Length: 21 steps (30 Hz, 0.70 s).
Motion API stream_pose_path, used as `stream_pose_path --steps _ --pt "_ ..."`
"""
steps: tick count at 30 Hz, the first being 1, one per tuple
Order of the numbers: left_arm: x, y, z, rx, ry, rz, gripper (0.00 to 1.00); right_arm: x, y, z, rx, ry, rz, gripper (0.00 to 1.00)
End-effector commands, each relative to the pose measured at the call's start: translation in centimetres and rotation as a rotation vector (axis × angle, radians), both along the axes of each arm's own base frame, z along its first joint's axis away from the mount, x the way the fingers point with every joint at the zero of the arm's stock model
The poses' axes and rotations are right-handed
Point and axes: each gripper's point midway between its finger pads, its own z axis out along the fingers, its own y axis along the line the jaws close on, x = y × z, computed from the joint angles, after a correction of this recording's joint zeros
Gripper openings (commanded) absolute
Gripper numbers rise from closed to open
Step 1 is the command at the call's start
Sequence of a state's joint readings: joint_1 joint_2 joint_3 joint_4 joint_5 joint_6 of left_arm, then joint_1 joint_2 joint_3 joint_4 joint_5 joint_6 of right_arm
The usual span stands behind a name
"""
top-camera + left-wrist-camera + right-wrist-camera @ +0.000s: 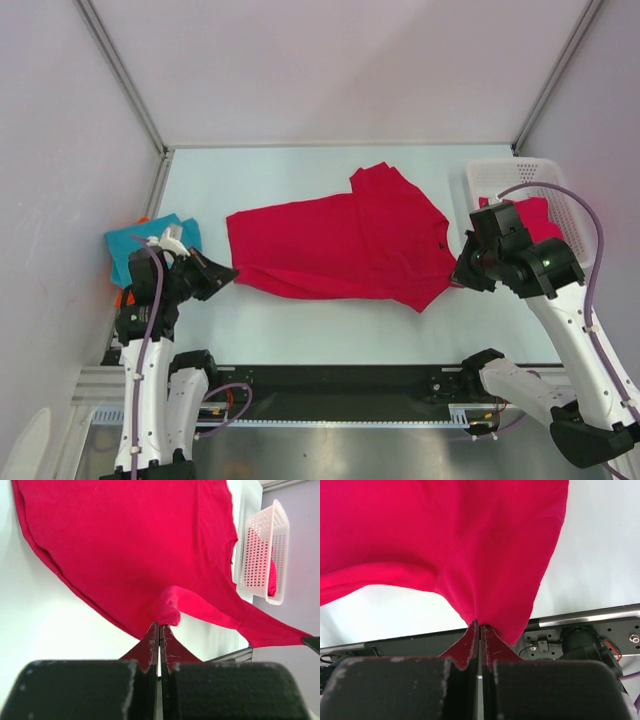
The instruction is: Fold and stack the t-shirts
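- A crimson t-shirt lies spread out, slightly rumpled, across the middle of the pale counter. Its collar points toward 3 o'clock and its hem toward 9 o'clock.
- The left tool sits at the shirt's 8 o'clock corner. Its jaws are pressed fully together, with a small bunch of the crimson hem pinched at the tips. The wrist view shows the cloth puckered right where the fingers meet.
- The right tool is at the shirt's 4 o'clock edge, near the shoulder. It is also clamped tight on a fold of the same shirt, and the cloth is lifted off the counter at that point and hangs away from the tips.
- A teal t-shirt lies at the counter's 9 o'clock edge, just beyond the left arm. An orange t-shirt peeks out from under it.
- A white mesh basket stands at 2 o'clock, partly hidden by the right arm, and holds another piece of red cloth.
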State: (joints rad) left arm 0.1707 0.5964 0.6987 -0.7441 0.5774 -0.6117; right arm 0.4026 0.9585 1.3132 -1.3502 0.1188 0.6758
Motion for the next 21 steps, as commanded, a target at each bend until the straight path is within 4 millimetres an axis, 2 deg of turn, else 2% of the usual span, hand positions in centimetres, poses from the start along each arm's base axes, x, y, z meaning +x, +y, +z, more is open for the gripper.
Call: stream_pose_path --steps 1,8,13,21 --pt "-0.2 0.0 -0.3 -0.035 0.015 0.043 0.0 -4.1 -1.7 -1.4 -0.056 0.129 0.001 0.0" --pt "-1.8 -0.7 -2.1 -0.101 0.054 0.064 0.0 -6.5 -1.1 -3.0 0.018 0.166 0.006 0.0" --pt "-3.9 -1.1 -3.6 -0.116 0.084 0.076 0.0 -8.7 -0.4 -4.4 0.092 0.199 0.039 0.0" --pt "-7.0 -1.3 -4.3 -0.106 0.13 0.093 0.0 -11.0 0.4 -6.1 0.169 0.242 0.077 0.0"
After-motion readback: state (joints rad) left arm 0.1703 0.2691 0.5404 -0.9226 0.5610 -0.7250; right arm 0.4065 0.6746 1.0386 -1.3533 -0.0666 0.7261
